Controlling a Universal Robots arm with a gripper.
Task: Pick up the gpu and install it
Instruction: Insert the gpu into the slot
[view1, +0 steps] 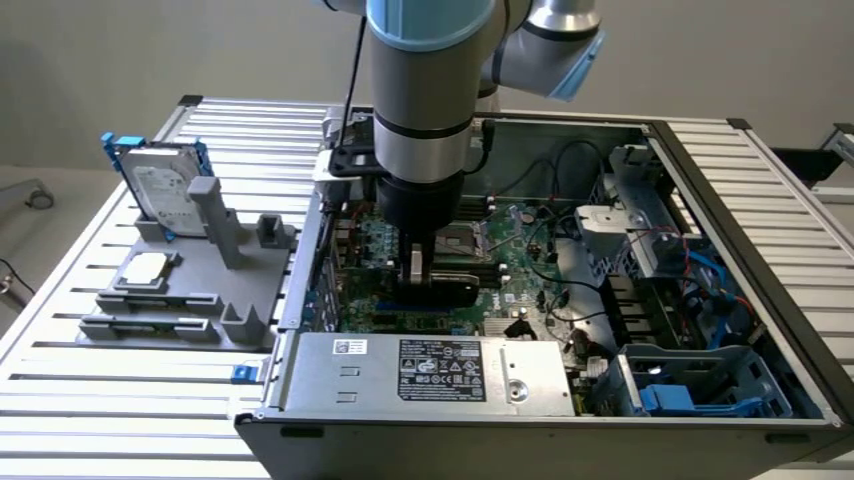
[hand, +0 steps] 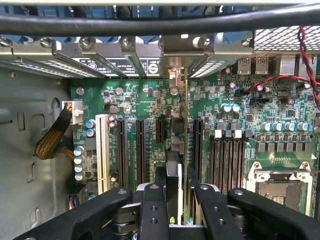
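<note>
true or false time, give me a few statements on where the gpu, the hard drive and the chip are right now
1. The gripper holds the gpu inside the open computer case. True.
2. The hard drive lies inside the case. False: it stands in the grey fixture outside the case, on the exterior view's left.
3. The processor chip sits on the grey fixture. True.
4. The gpu lies flat on the table. False: it is held on edge over the motherboard.
</note>
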